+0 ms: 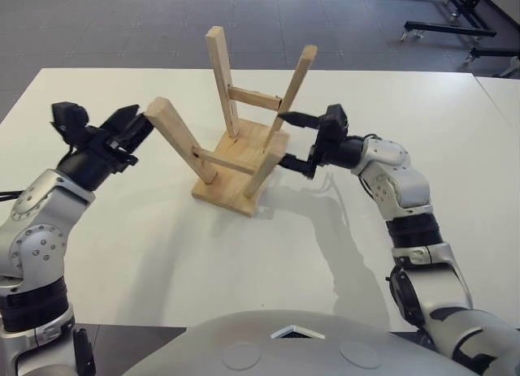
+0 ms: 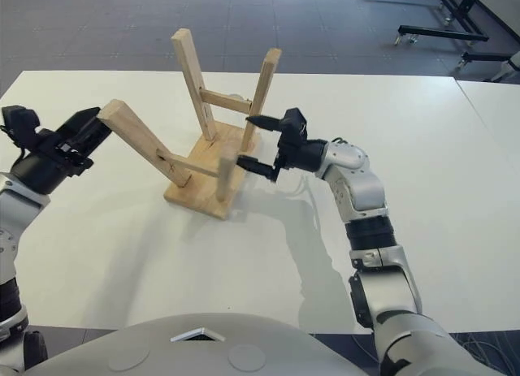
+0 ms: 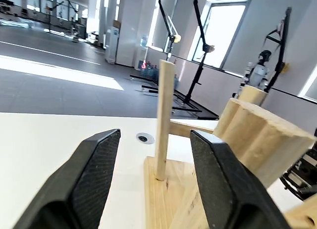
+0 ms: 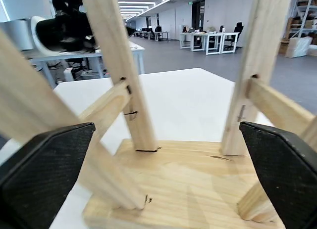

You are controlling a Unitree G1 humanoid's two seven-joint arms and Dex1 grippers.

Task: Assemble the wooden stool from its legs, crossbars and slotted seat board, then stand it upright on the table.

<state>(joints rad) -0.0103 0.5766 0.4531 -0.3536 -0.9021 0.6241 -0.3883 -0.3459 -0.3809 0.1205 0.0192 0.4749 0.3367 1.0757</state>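
One white table stands on grey tiled floor.

Seat board, legs and crossbars: pale bare wood, matt, grain visible; the cut leg end seen from the left wrist is coarser, with ridged saw marks. Table: white top, smooth, low sheen. Pads of the left gripper and right gripper: black, matt, finely textured, rubber-like.
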